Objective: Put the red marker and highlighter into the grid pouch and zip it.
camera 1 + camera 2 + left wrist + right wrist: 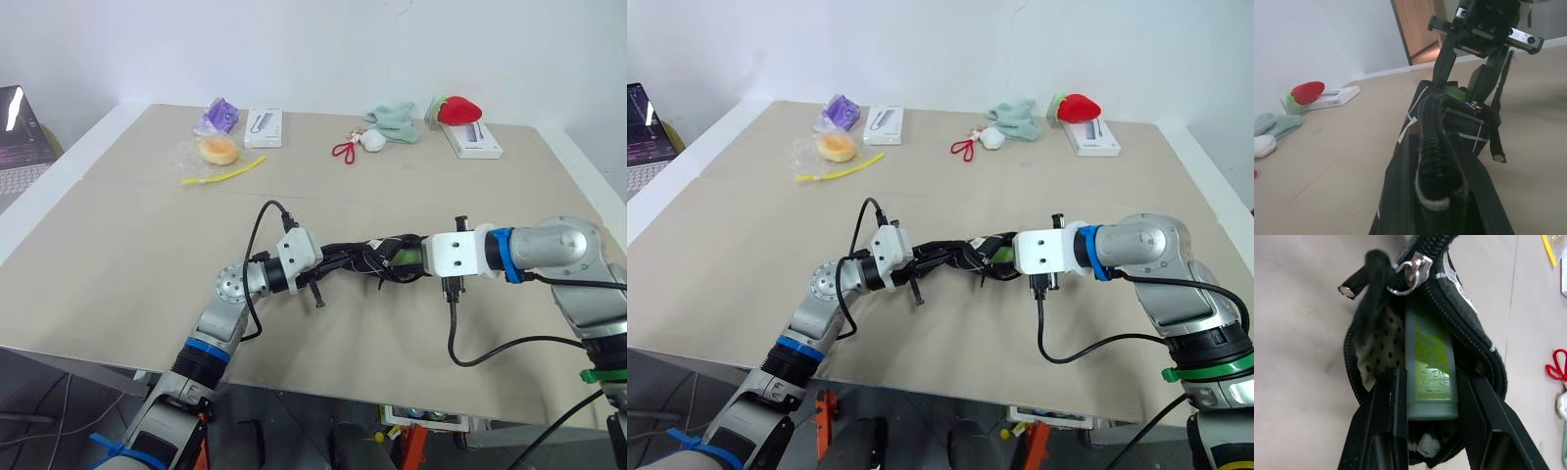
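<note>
The grid pouch [355, 257], black with white lines, hangs level above the table between my two grippers. My left gripper [328, 260] is shut on its left end. At the pouch's open right end is my right gripper [1432, 379]. Its fingers stand apart on either side of the light-green highlighter [1431, 367], with a gap on one side. The highlighter sits partly inside the pouch mouth [1484, 357], under the metal zipper pull [1413, 267]. The zipper stands open at this end. The red marker is hidden.
At the far side of the table [118, 255] lie a strawberry plush [458, 110] on a white box [475, 142], a mint cloth [395, 122], a red loop keychain [344, 150], a bun in plastic [217, 149], a yellow strip [225, 174] and another white box [263, 127]. A laptop [20, 137] sits far left.
</note>
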